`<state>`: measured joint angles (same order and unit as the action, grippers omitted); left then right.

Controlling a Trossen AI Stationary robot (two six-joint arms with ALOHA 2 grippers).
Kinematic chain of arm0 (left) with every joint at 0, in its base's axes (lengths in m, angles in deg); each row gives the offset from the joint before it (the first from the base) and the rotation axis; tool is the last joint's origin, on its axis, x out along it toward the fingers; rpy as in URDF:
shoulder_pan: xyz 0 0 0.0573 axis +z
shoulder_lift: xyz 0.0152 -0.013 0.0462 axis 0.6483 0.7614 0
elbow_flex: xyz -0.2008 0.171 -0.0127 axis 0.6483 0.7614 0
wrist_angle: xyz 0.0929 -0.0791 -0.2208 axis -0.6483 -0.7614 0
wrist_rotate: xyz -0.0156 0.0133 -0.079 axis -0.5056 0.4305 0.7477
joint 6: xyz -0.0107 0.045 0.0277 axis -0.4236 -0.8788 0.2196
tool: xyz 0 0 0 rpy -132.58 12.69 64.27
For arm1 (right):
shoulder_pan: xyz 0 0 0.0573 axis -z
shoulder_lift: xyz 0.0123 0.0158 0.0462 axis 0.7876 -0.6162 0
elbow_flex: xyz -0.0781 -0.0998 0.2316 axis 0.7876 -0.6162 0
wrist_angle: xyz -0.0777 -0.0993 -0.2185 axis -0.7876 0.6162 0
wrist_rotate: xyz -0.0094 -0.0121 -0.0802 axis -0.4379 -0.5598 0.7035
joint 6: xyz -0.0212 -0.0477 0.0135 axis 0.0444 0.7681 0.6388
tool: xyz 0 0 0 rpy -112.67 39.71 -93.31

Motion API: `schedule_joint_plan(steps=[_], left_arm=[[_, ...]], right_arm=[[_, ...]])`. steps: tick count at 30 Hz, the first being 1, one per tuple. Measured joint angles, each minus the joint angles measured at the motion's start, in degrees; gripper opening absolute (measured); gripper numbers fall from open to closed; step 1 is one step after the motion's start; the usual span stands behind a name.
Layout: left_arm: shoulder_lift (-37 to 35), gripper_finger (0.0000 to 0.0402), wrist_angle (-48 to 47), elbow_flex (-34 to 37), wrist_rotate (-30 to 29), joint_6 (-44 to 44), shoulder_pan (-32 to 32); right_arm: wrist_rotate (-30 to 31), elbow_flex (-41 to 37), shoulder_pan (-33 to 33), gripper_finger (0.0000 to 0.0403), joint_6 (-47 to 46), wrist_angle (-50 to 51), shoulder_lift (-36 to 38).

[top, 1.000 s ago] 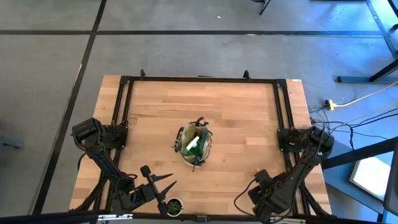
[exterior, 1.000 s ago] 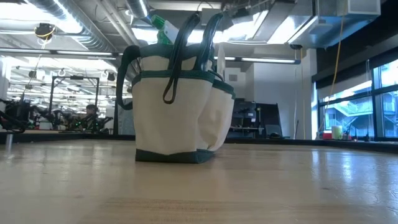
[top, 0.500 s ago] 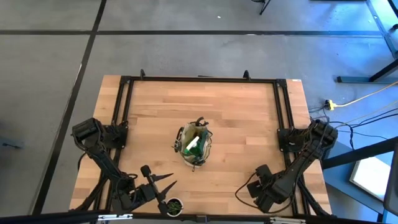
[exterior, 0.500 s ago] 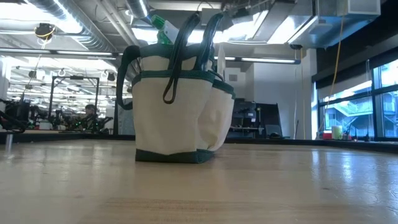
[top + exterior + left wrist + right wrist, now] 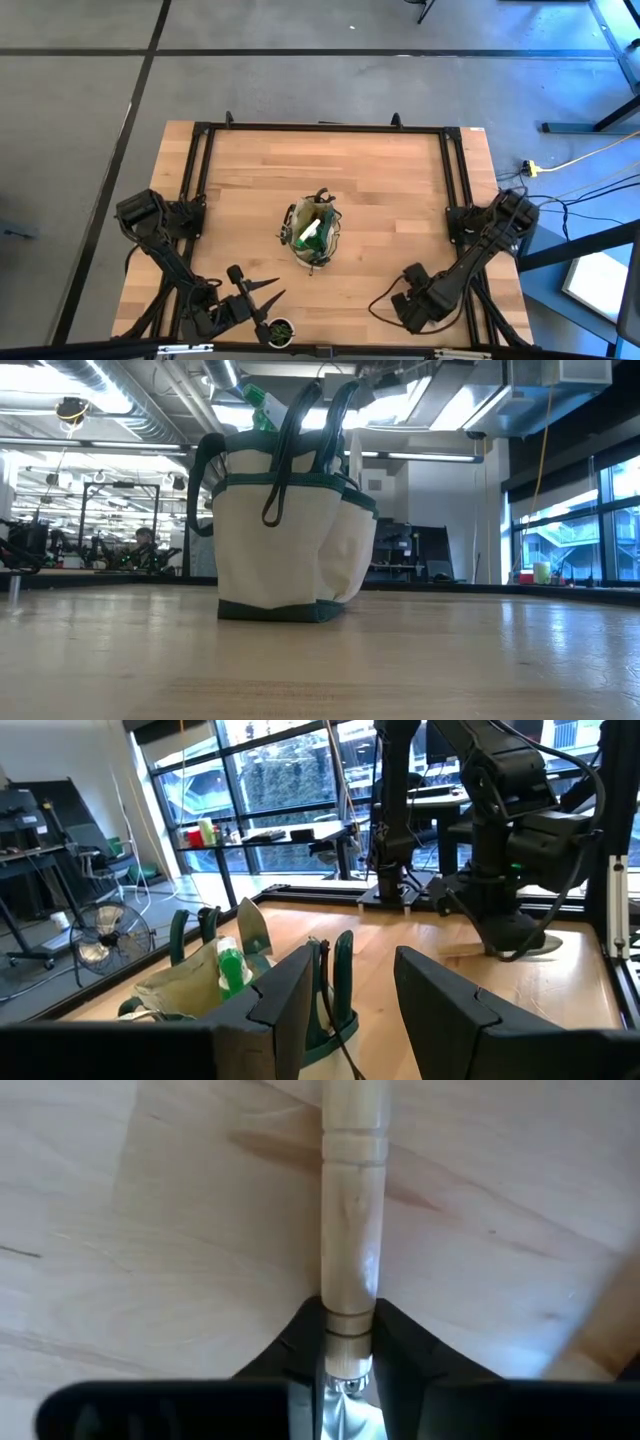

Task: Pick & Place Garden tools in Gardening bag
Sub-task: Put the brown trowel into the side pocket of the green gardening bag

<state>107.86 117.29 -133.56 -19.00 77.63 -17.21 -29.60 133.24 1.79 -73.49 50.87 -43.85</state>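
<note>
The gardening bag (image 5: 313, 232) stands upright on its base at the table's middle, with a green spray bottle (image 5: 262, 405) sticking out of its mouth. In the low view the bag (image 5: 285, 530) shows its dark handles. My right gripper (image 5: 347, 1342), near the table's right front, points down and is shut on a wooden-handled tool (image 5: 350, 1210) lying on the table. The right arm (image 5: 420, 300) hides this tool in the high view. My left gripper (image 5: 262, 297) waits open near the left front, level, facing the bag (image 5: 230, 980). My right gripper pinches the wooden handle (image 5: 347, 1305) between its two fingers (image 5: 300, 1335), at the end next to the metal collar (image 5: 345, 1365). The fingers come from above, pointing down, and lie across the handle. The handle lies along the table top.
A small round white pot with a green plant (image 5: 280, 330) stands at the front edge, just beside my left gripper. A black frame (image 5: 320, 128) runs along the table's far, left and right sides. Bare wood surrounds the bag.
My right arm has drawn in a little toward the table's left and far side and has sunk lower over the table. The bag and my left arm have kept still.
</note>
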Motion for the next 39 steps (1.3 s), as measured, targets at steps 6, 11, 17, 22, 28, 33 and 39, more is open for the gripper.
schedule_joint_plan(steps=[6, 11, 17, 22, 28, 33, 39], left_arm=[[0.0, 0.0139, 0.0, 0.0, 0.9, -1.5, 0.0], [0.0, 0.0139, 0.0, -0.1, 8.0, -3.3, 0.0], [0.0, 0.0139, 0.0, -0.2, 16.7, -5.3, 0.5], [1.0, 0.0139, -5.5, -4.7, 19.4, -7.3, -0.1], [6.6, 0.0139, -30.0, -21.9, 20.3, -7.8, -1.1], [15.2, 0.0139, -46.5, -34.8, 4.8, -18.2, -1.1], [19.0, 0.0139, -55.7, -40.3, -0.3, -26.6, 1.9]], right_arm=[[1.9, 4.0, 2.4, 0.0055, 8.1, -0.4, 2.6], [8.2, 10.8, 3.1, 0.0055, 14.1, -0.9, 5.5], [19.7, 19.6, 4.2, 0.0055, 24.0, -5.9, 7.3], [26.5, 24.6, 5.4, 0.0055, 36.6, -14.4, 7.5], [31.4, 27.7, 6.7, 0.0055, 47.6, -17.4, 7.5], [31.2, 27.7, 8.1, 0.0055, 55.2, -26.3, 7.5], [23.8, 27.8, 10.7, 0.0055, 57.6, -31.5, 7.5]])
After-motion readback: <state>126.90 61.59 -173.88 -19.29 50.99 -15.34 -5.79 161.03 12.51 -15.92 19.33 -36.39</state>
